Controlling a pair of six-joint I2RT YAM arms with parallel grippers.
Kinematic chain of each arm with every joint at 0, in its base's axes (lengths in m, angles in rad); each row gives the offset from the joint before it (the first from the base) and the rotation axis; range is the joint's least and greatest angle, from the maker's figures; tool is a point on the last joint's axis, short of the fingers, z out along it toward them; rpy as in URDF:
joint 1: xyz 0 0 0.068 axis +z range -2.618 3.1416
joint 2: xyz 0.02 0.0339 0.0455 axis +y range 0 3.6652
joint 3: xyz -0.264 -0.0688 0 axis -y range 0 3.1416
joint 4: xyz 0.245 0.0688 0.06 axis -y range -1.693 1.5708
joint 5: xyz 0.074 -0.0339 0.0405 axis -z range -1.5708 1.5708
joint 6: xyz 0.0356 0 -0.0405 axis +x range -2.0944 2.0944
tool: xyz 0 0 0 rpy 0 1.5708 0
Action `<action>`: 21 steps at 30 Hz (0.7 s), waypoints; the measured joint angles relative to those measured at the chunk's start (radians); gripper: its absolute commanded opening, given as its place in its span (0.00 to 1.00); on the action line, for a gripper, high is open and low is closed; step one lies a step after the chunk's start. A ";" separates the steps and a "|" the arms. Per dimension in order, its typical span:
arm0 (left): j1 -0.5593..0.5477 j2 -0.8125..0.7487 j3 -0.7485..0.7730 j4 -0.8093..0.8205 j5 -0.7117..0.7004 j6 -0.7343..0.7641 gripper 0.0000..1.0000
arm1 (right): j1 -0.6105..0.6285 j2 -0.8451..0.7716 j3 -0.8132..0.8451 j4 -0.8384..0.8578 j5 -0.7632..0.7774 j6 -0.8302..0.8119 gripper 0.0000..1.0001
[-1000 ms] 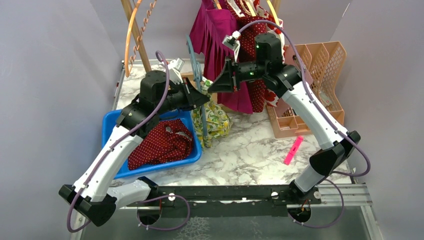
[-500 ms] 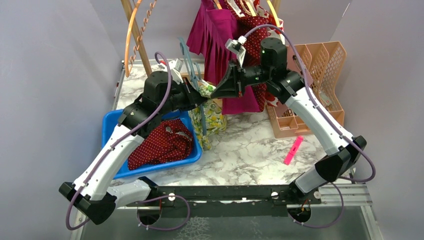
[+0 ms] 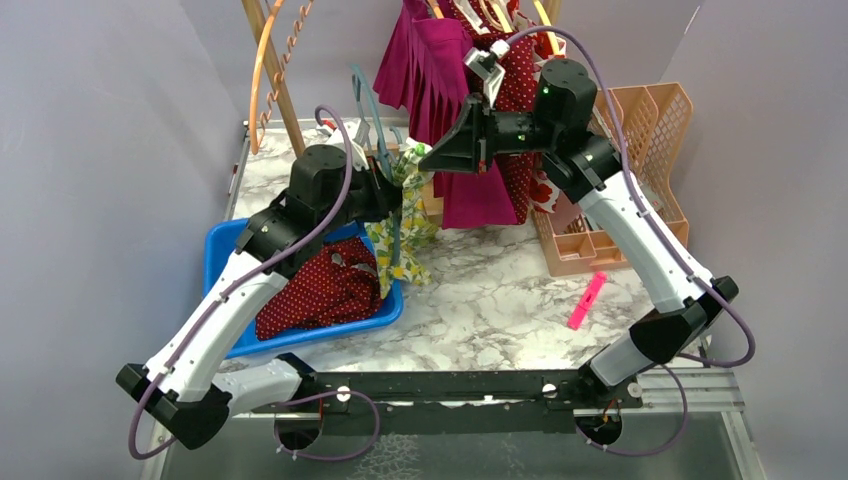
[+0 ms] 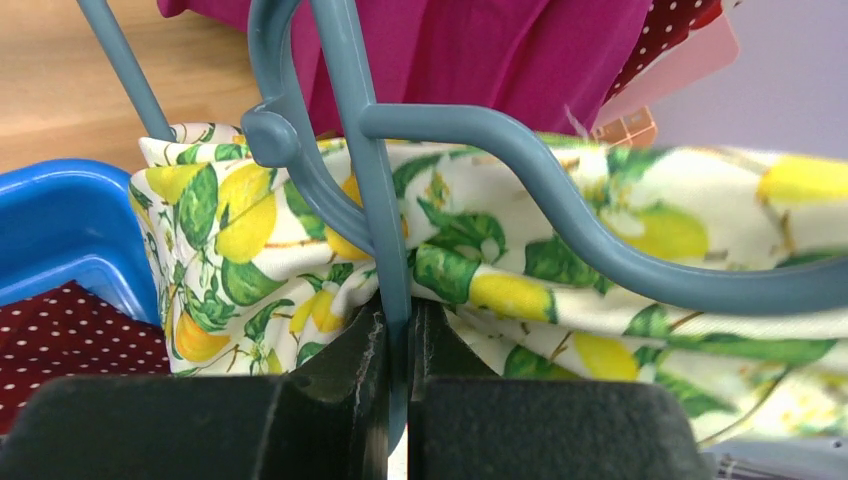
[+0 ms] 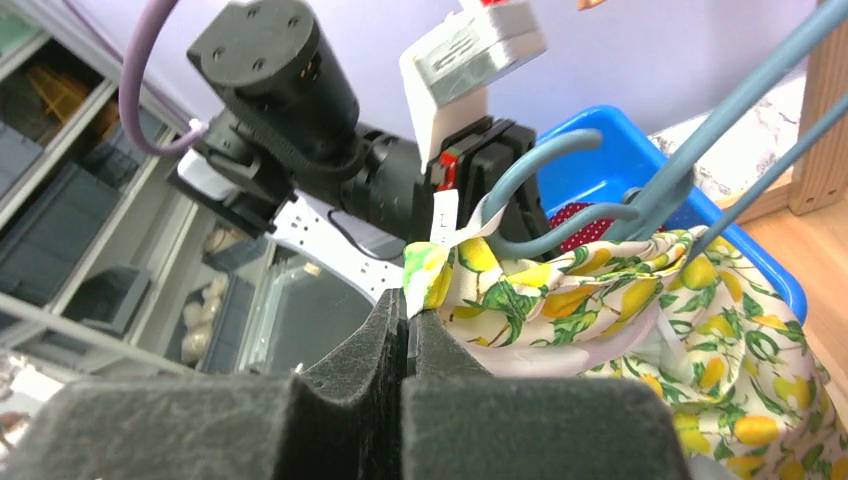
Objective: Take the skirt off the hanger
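Yellow-printed skirt (image 5: 620, 290) is pinched by the closed right gripper (image 5: 405, 320); the grey-blue hanger (image 4: 385, 200) is clamped by the left gripper (image 4: 397, 330).

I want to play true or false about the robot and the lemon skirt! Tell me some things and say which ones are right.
1. The left gripper has its jaws shut on the grey-blue hanger. True.
2. The right gripper has its jaws wide open and holds nothing. False: they are shut on an edge of the skirt.
3. The skirt has lemons and green leaves printed on it. True.
4. The pink marker lies inside the blue bin. False: it lies on the marble table, to the right of the bin.
5. A red dotted cloth lies in the blue bin. True.
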 measured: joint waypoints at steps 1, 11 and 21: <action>-0.001 -0.008 -0.008 0.000 -0.002 0.016 0.00 | 0.000 0.001 0.008 -0.002 0.016 0.015 0.01; -0.005 -0.044 -0.041 -0.014 0.006 0.121 0.00 | 0.006 0.093 0.137 -0.083 0.108 0.104 0.01; -0.011 -0.078 -0.051 -0.048 0.120 0.218 0.00 | 0.006 0.207 0.259 -0.212 0.116 0.056 0.01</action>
